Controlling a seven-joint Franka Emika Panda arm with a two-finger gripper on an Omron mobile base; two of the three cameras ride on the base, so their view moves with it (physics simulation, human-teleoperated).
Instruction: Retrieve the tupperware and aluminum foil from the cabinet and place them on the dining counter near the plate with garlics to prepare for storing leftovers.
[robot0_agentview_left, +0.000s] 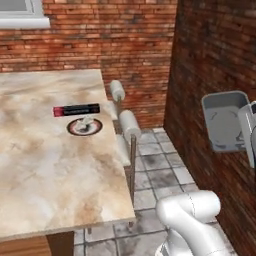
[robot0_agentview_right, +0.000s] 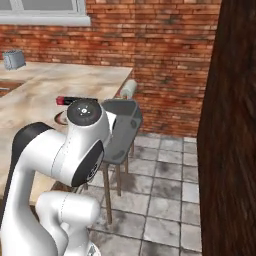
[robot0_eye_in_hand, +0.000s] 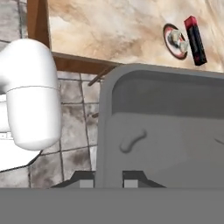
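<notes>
The tupperware (robot0_eye_in_hand: 162, 131) is hanging in the air over the tiled floor (robot0_agentview_left: 160, 170), just off the dining counter's (robot0_agentview_left: 45, 150) edge, tipped so its empty hollow is facing sideways. The gripper (robot0_eye_in_hand: 106, 180) is pinching its rim. On the counter, the plate with garlics (robot0_agentview_left: 85, 126) is sitting just beside a long red-and-black box (robot0_agentview_left: 76, 110), whose length is lying across the slab. Pale stools (robot0_agentview_left: 129, 122) are lining the counter's edge.

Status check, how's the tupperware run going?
Gripper shut on tupperware, carried above the floor. Foil box already beside garlic plate on dining counter. Stools flank the counter edge.
</notes>
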